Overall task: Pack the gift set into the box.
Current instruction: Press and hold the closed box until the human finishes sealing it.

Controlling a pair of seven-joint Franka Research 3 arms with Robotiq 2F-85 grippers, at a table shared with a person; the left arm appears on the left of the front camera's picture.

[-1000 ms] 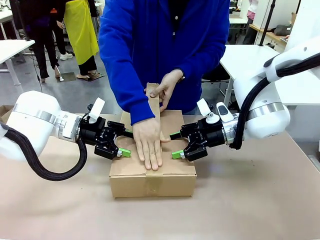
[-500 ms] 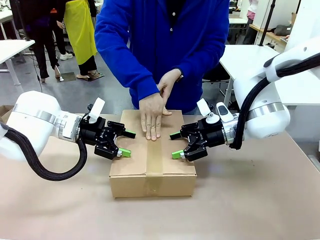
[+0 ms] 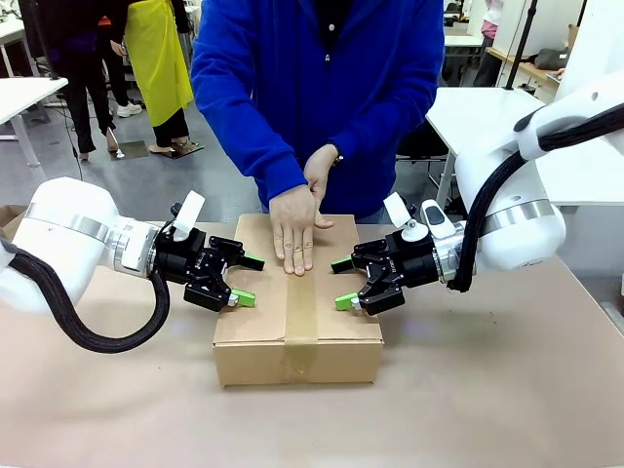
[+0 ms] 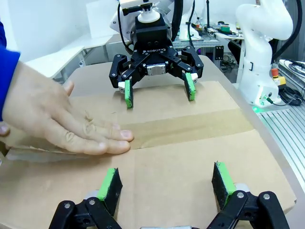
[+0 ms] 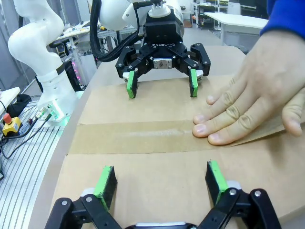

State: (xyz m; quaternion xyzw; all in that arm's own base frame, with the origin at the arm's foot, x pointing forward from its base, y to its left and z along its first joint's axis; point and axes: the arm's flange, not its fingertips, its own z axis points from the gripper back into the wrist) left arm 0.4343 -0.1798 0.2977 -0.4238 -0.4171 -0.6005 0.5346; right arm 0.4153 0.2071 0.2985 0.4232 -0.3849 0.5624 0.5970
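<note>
The brown cardboard box point(image 3: 255, 330) lies on the table with its flaps shut and a strip of brown tape point(image 3: 301, 314) running down the middle of its top. The gift set is hidden. A person's two hands point(image 3: 295, 230) press, one over the other, on the far end of the tape. My left gripper point(image 3: 249, 280) is open over the box's left edge, its pads point(image 4: 110, 183) resting low on the cardboard. My right gripper point(image 3: 341, 283) is open over the right edge, facing the left one across the tape. Neither holds anything.
The box stands on a brown-covered table point(image 3: 487, 390) with free surface in front and to both sides. The person in a blue sleeve point(image 3: 244, 117) stands at the far edge. White tables and other people are farther behind.
The person's hand slid along the tape from the near part of the box top to its far end, and the other hand came down onto it. Both arms stayed still.
</note>
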